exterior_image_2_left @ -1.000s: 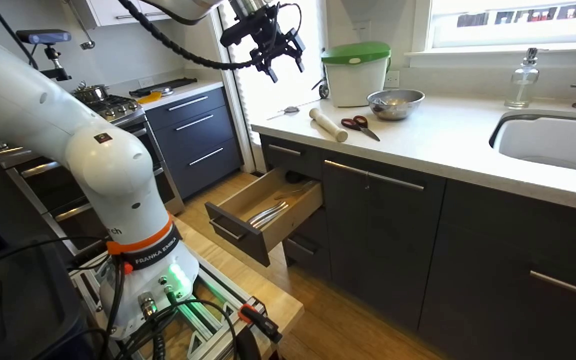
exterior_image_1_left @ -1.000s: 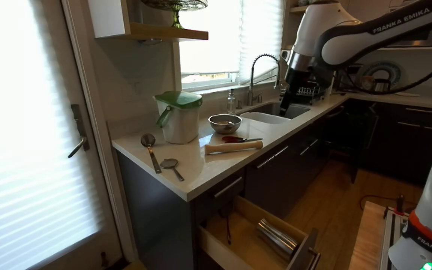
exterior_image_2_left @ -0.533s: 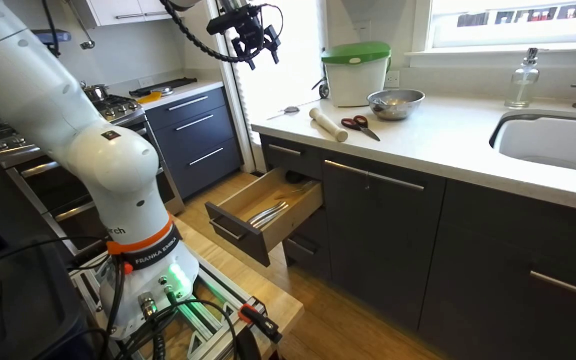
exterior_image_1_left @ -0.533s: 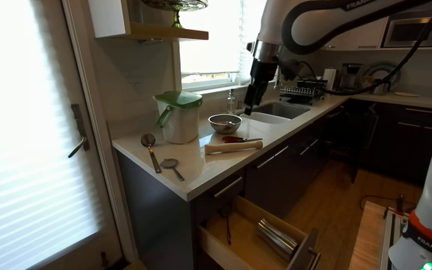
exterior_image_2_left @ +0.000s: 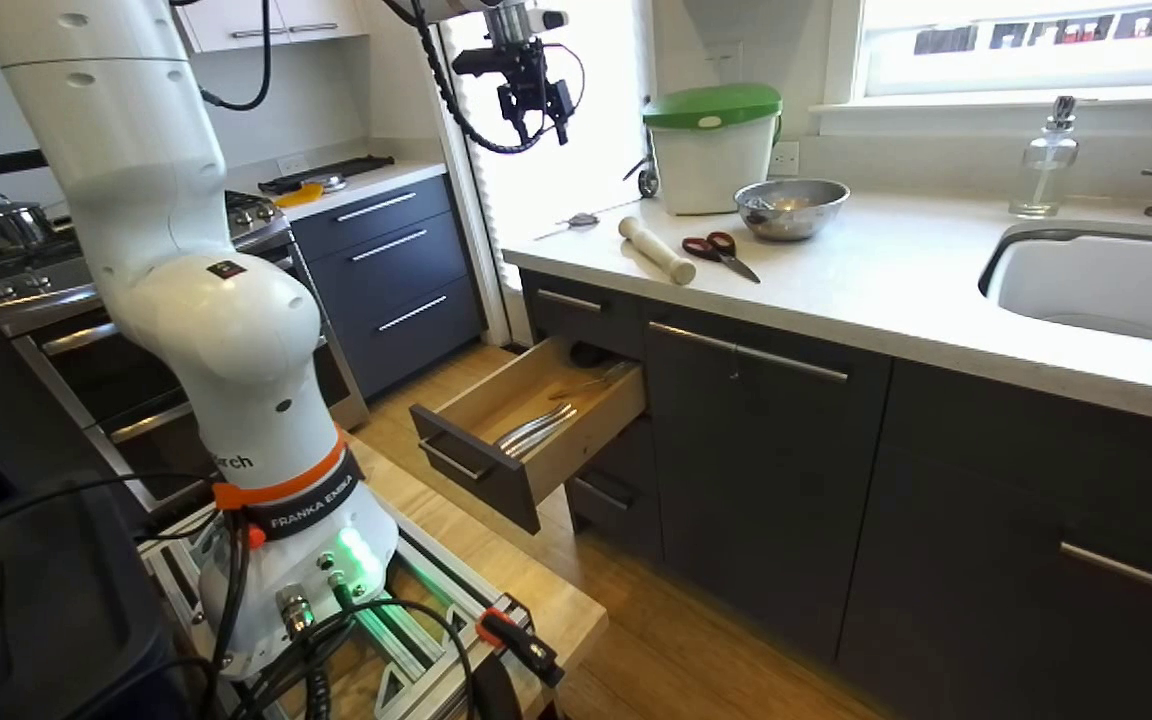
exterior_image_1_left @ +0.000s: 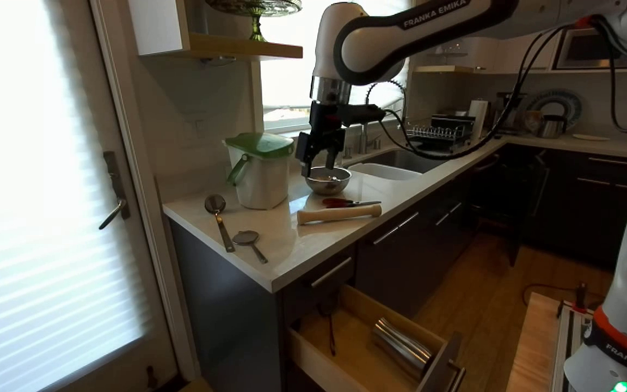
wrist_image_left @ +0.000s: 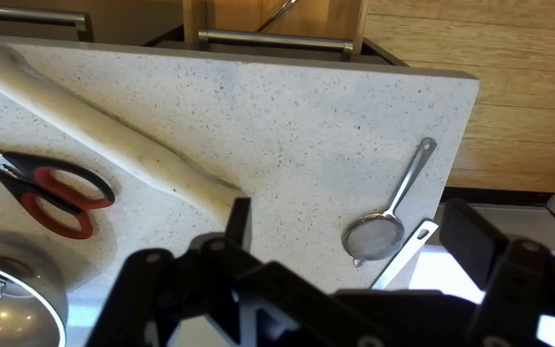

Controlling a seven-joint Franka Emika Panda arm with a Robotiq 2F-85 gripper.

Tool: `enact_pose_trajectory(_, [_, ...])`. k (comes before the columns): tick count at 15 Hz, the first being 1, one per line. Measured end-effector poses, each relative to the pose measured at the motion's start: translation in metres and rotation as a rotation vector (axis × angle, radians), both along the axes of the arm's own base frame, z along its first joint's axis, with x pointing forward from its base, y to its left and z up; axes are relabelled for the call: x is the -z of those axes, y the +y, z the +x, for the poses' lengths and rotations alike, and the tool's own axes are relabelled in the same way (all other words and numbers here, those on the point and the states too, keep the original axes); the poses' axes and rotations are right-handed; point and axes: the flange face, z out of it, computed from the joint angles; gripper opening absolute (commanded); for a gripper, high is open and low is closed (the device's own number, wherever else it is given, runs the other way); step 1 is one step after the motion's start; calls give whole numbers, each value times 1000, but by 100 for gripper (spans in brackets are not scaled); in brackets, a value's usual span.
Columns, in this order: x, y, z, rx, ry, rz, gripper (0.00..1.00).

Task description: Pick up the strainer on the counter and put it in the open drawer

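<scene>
While the gripper (exterior_image_1_left: pixel 318 166) hangs above the counter (exterior_image_1_left: pixel 292 256), well apart from its surface in both exterior views, the strainer (wrist_image_left: pixel 375 237) lies flat on that counter, near its squared corner.

Gripper state: in the wrist view the fingers (wrist_image_left: pixel 472 241) stand wide apart and hold nothing. The strainer appears in the gap between them there, but it rests below, on the counter, untouched.

Strainer: round mesh bowl, dark grey; thin straight handle pointing toward the counter's corner. A long-handled utensil (exterior_image_1_left: pixel 215 204) with a round bowl lies at the same end of the counter, its handle just beside the strainer; whether the two touch I cannot tell.

Farther along the counter from its corner: a pale wooden rolling pin (exterior_image_1_left: pixel 340 213) near the front edge, red-handled scissors (exterior_image_2_left: pixel 727 258) just beyond it, then a metal bowl (exterior_image_2_left: pixel 791 228), upright, with contents too small to identify. Toward the counter's back stands a white bin (exterior_image_2_left: pixel 714 170) with a green lid (exterior_image_2_left: pixel 716 108), also upright.

Drawer (exterior_image_2_left: pixel 591 432): pulled out below the corner end of the counter. Shiny metal utensils (exterior_image_2_left: pixel 536 428) lie inside, toward the drawer's front; darker pieces sit deeper in, closer under the counter, too shaded to name.
</scene>
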Motion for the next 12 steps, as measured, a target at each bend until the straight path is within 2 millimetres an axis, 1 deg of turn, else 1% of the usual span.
enact_pose_trajectory(5, [-5, 1, 3, 7, -6, 4, 100])
enact_pose_trajectory(8, [-6, 7, 8, 31, -34, 71, 100])
enact_pose_trajectory(10, [2, 18, 13, 60, -32, 128, 100])
enact_pose_trajectory(12, [18, 31, 17, 97, -17, 155, 100])
